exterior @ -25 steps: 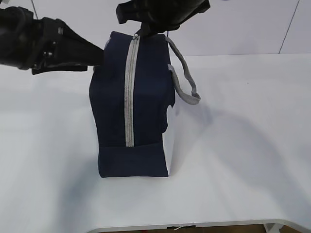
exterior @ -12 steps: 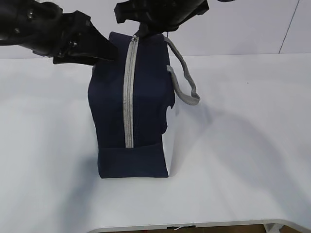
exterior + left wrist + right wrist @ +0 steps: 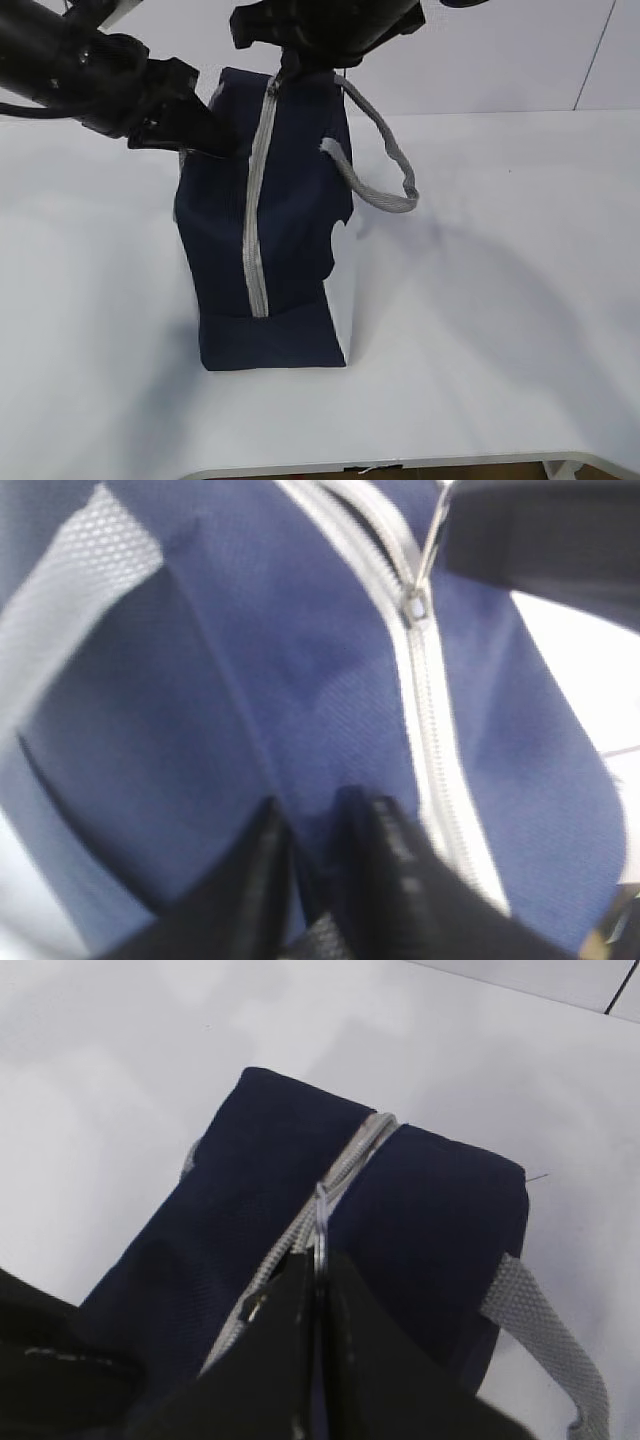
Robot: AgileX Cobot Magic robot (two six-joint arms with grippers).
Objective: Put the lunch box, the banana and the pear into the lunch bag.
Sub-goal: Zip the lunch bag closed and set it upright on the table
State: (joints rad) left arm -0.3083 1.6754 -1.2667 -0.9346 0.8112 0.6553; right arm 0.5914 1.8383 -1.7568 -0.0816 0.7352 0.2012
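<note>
The left claw (image 3: 205,135) presses against the upper left side of the lunch bag (image 3: 290,230), its fingers (image 3: 262,880) nearly together, pinching a fold of navy fabric. The bag stands upright mid-surface (image 3: 500,330), zipper (image 3: 255,220) facing the camera. The right claw (image 3: 318,1290), its body cut off at the frame top, is pressed together on the ring pull (image 3: 321,1222). One handle (image 3: 385,165) droops rightward.
</note>
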